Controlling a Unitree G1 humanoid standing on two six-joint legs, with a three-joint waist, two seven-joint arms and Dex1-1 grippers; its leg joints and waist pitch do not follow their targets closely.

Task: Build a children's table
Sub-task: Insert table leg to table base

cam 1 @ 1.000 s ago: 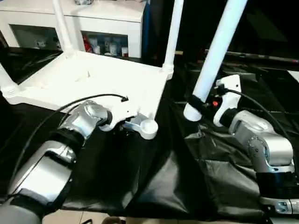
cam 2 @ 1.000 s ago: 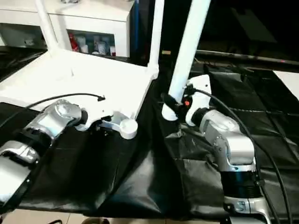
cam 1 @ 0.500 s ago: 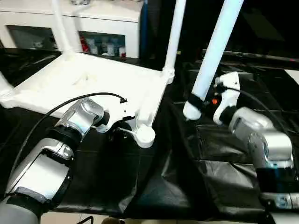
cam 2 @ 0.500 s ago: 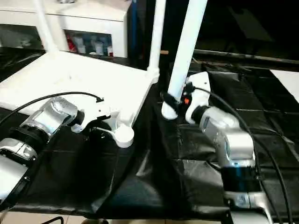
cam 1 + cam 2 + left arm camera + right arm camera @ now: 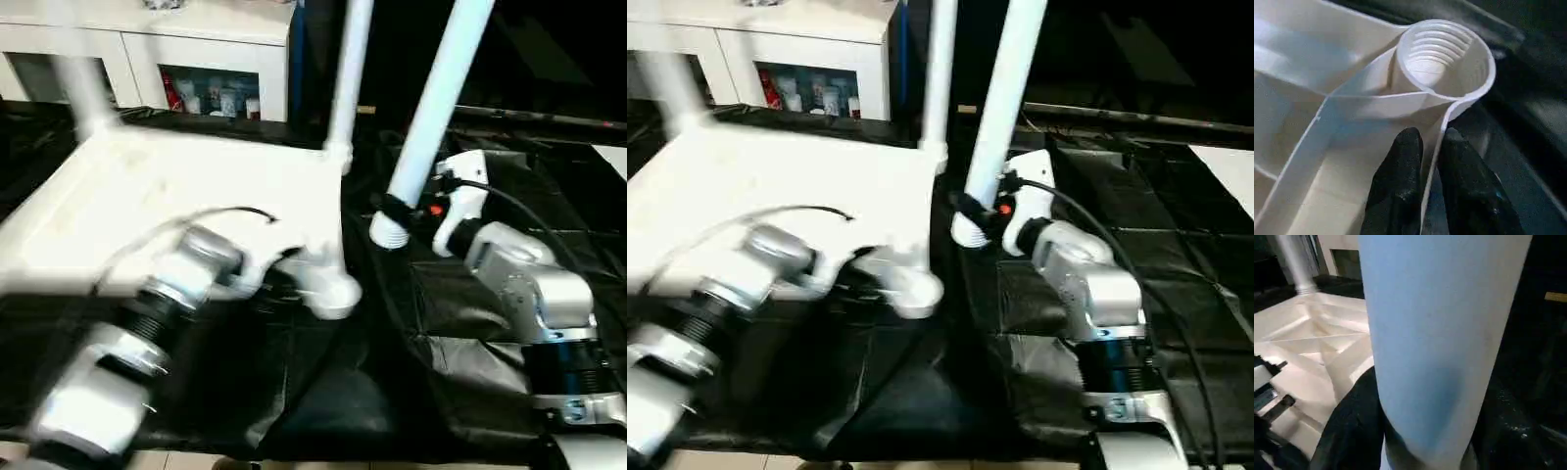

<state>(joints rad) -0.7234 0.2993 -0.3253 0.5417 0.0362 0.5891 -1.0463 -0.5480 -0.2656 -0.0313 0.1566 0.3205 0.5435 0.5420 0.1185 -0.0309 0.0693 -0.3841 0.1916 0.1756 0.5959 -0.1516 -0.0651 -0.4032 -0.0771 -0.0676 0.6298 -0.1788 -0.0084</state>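
Left gripper (image 5: pixel 1431 161): pinching thin rim wall of tabletop (image 5: pixel 176 186), just short of empty threaded corner socket (image 5: pixel 1442 56).
Right gripper (image 5: pixel 402 217): clamped around loose leg (image 5: pixel 431 117) near lower end, held tilted, beside socket corner.

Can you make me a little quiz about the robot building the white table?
1. True or false: the right gripper holds a white leg near its lower end.
2. What does the left gripper pinch? A) a black cable B) the thin edge wall of the tabletop C) the cabinet
3. Fill in: just beyond the left gripper's fingers sits an empty round corner ______ with ridges inside.

Key: 1 true; 2 B; 3 socket.
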